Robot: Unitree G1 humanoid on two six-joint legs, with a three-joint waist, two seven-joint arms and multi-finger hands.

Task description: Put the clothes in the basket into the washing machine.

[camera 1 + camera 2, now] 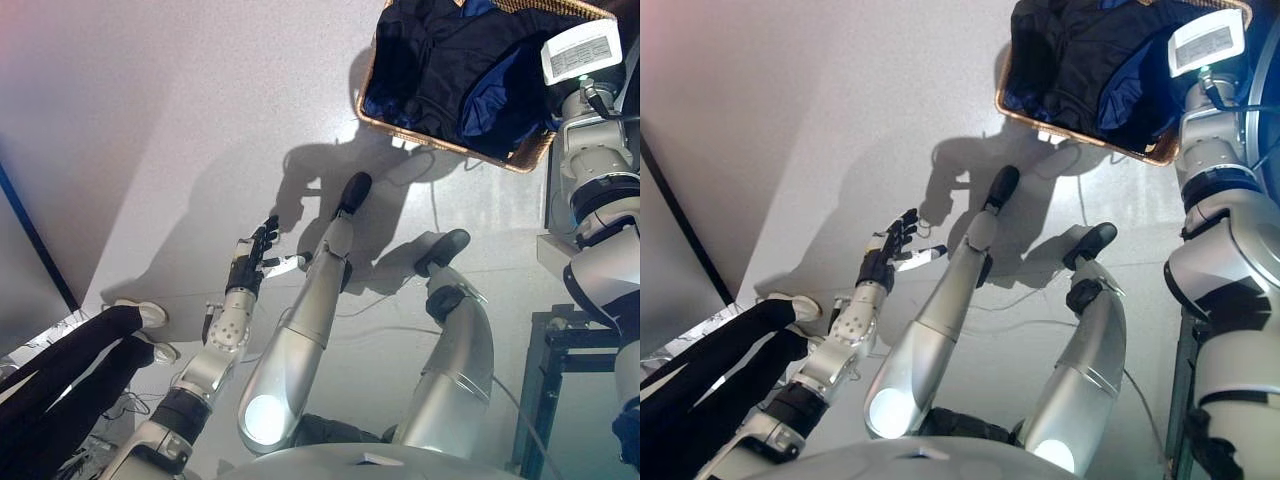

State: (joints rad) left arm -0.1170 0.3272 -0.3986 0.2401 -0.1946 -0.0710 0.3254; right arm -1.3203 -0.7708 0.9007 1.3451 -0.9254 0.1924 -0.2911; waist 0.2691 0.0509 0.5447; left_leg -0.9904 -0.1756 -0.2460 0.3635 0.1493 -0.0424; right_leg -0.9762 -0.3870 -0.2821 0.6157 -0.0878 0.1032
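Observation:
A woven wicker basket (443, 143) stands on the pale floor at the top right. It holds dark navy and black clothes (450, 55) with a brighter blue piece (490, 95) among them. My left hand (254, 260) is out over the floor at the centre left, far from the basket, with straight fingers and nothing in it. My right arm (600, 190) reaches up along the right edge to the basket's right rim. Its hand is hidden behind the wrist at the basket, so I cannot see its fingers.
A person's legs in black trousers (60, 370) with white shoes (150, 315) are at the lower left, close to my left arm. A dark metal frame (565, 335) stands at the lower right. A dark strip (35, 240) runs along the floor's left edge.

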